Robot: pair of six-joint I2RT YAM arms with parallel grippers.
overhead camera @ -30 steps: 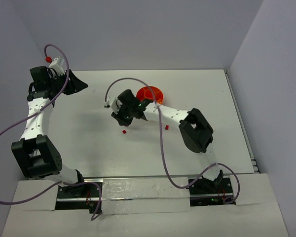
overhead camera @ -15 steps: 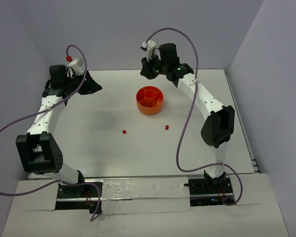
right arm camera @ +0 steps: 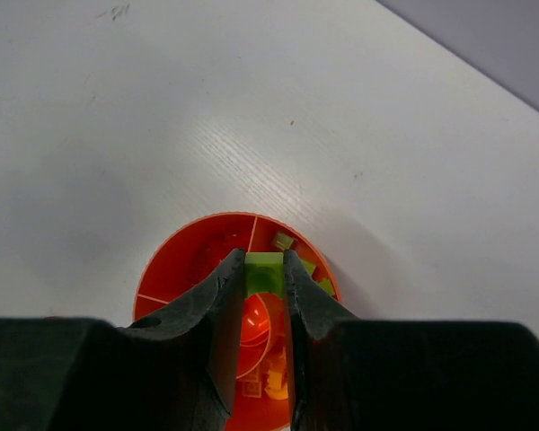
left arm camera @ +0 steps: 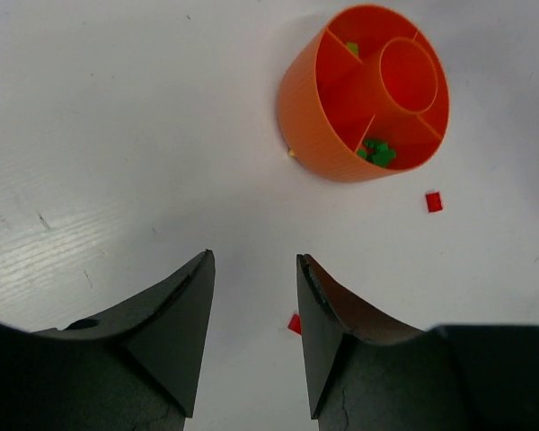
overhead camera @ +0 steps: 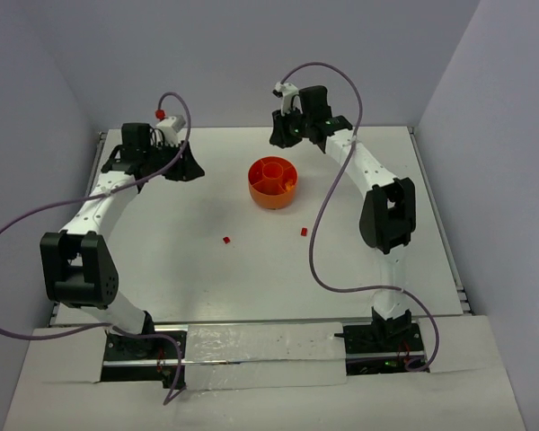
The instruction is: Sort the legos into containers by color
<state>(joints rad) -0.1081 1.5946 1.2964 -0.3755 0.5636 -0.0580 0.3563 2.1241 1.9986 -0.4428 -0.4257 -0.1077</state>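
- The orange bowl (overhead camera: 272, 182) stands toward the far side of the table (overhead camera: 162, 269), and green bricks (left arm camera: 375, 153) already lie in two of its compartments.
- Your right gripper (right arm camera: 263, 265) hangs just above the bowl, its jaws closed narrowly on one green lego (right arm camera: 264, 278).
- Your left gripper (left arm camera: 254, 260) hovers to the bowl's left, with its jaws parted and holding nothing.
- Left to sort, by my judgement, are two red legos (overhead camera: 225, 240) lying loose nearer the arm bases and a yellow bit (left arm camera: 291, 153) against the bowl's outer wall.
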